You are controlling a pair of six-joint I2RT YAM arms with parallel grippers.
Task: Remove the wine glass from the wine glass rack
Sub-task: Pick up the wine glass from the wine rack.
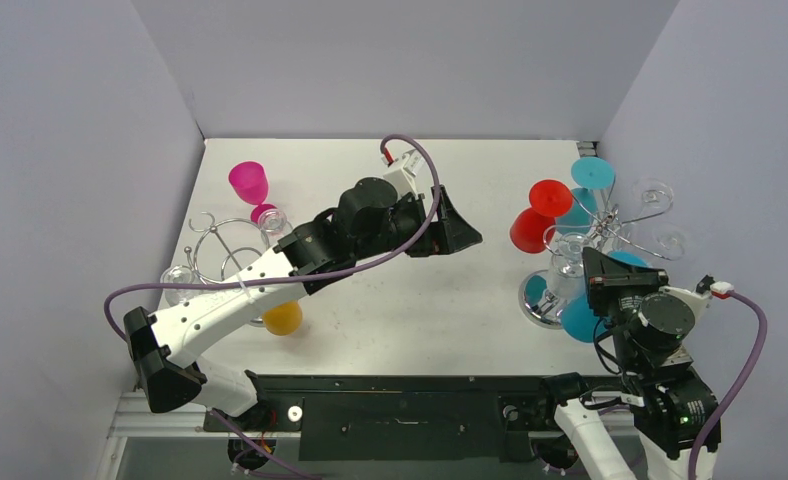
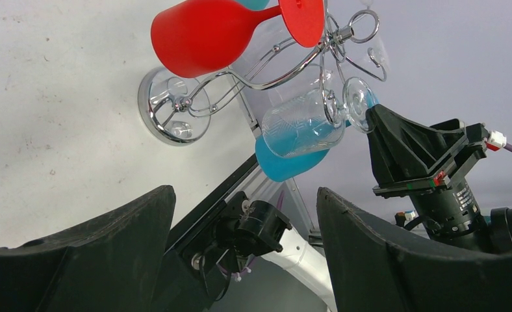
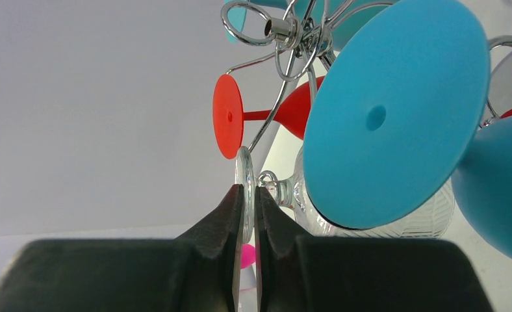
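Pinching the foot of the clear wine glass [image 3: 292,195] edge-on with the right gripper [image 3: 247,195]. Jaws nearly together, thin disc squeezed between the pads.

Glass not yet off. Hung by its stem in a wire arm of the wine glass rack [image 1: 540,300] at the right side of the table [image 1: 420,310], bowl downward. From the left wrist: ribbed clear bowl, black right fingers meeting its foot from the right.

Crowded by neighbours on the same rack:
- red glass [image 1: 530,230] on the left arm
- blue glass [image 3: 396,114] just beside the clear one, its broad foot filling much of the right wrist view

Left gripper [image 1: 457,232] released, jaws wide apart, grasping nothing. Hovering over mid-table, well apart from the rack, facing it.

Second rack [image 1: 220,250] at the left side of the table. Pink glass [image 1: 248,182] at its far side, orange glass [image 1: 282,318] at its near side, partly under the left arm.
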